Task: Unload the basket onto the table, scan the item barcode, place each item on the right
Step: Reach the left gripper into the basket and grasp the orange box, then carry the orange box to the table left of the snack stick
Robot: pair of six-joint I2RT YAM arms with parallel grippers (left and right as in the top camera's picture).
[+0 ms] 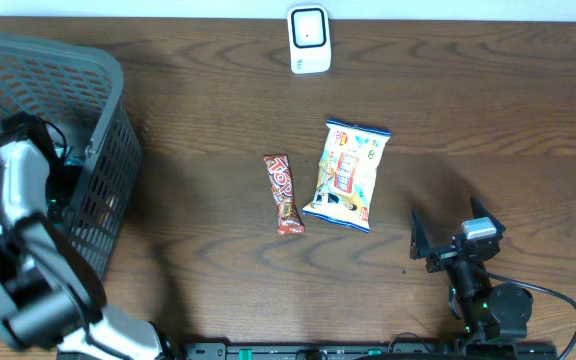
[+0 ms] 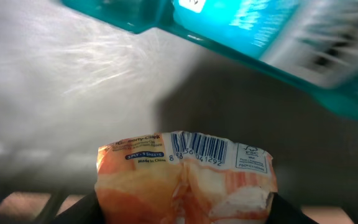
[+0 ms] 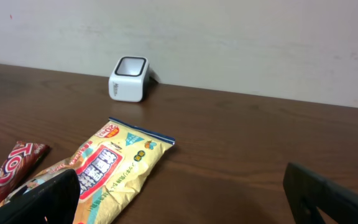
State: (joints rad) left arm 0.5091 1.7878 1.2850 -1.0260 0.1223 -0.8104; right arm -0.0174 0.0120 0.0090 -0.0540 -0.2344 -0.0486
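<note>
Orange-and-white soft plastic tissue pack (image 2: 185,177), judged light, crushable, slippery: located in grey mesh basket (image 1: 108,200) at left, flanked by left end effector (image 2: 185,208) (grip cannot be told), best taken by its sides, barcode uncovered; right end effector (image 1: 448,235) released.

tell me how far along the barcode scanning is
Done: candy bar and snack bag lie out on the table; scanned or not, unclear. In hand: left gripper straddles an orange packet in the basket, grip unclear. Left: show its barcode to the scanner.
</note>
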